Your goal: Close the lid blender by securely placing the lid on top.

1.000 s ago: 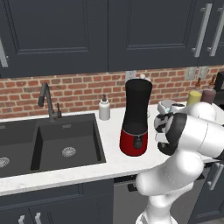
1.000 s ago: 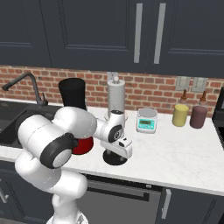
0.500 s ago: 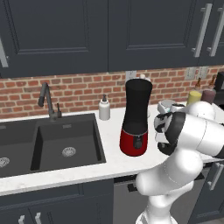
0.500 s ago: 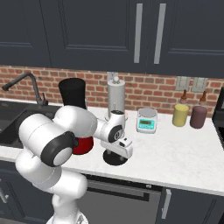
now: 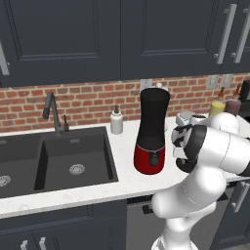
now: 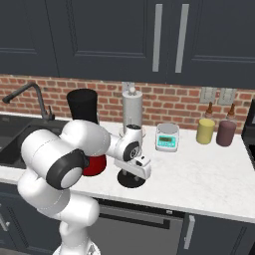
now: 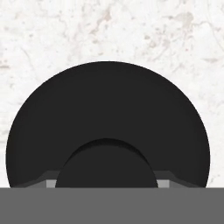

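The lid (image 7: pixel 107 109), a flat round black disc with a raised central knob (image 7: pixel 106 164), lies on the white marble counter. My gripper (image 6: pixel 134 172) stands right over it, pointing down. In the hand view its fingertips (image 7: pixel 51 182) flank the knob on both sides, so the gripper is closed on the knob. From the right base view the lid (image 6: pixel 130 181) lies just right of the blender (image 6: pixel 85 130). The blender (image 5: pixel 152 131) has a black tapered jar on a red base, and its top is uncovered. The lid still rests on the counter.
A white soap dispenser (image 5: pixel 116 120) and the black double sink (image 5: pixel 53 161) with its tap sit left of the blender. A paper towel roll (image 6: pixel 132 108), a grey-and-teal scale (image 6: pixel 167 137) and two jars (image 6: pixel 204 130) stand behind and to the right.
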### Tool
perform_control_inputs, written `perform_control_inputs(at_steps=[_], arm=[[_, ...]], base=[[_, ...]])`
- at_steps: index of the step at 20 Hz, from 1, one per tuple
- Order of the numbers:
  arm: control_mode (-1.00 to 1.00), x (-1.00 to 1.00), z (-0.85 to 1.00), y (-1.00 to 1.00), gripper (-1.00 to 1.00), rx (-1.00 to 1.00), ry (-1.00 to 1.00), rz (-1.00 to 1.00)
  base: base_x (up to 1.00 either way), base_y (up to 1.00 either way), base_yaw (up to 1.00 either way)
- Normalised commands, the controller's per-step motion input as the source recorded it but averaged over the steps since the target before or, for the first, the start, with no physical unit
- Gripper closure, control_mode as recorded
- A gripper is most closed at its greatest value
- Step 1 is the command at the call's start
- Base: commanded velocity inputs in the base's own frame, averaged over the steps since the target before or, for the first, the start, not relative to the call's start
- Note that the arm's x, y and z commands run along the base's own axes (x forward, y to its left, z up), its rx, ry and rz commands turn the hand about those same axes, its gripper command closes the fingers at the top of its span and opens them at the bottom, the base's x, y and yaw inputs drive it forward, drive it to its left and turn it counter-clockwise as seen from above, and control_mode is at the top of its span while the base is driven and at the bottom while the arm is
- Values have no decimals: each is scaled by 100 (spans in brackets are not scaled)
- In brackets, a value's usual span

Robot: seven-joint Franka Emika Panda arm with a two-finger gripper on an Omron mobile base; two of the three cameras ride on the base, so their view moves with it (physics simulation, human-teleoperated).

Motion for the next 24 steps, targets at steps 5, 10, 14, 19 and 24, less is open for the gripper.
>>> perform_control_inputs(at_steps=[5, 10, 14, 19, 24], arm=[[-100, 0, 0, 0, 100, 0, 0, 0], [-100, -15, 19, -7, 100, 6, -8, 0], [-100, -39, 76, -18, 100, 19, -33, 0], [-100, -37, 99, -15, 100, 17, -39, 0], [-100, -27, 100, -7, 100, 16, -40, -2]], base=[[0, 0, 0], [0, 0, 0], [0, 0, 0], [0, 0, 0], [0, 0, 0]])
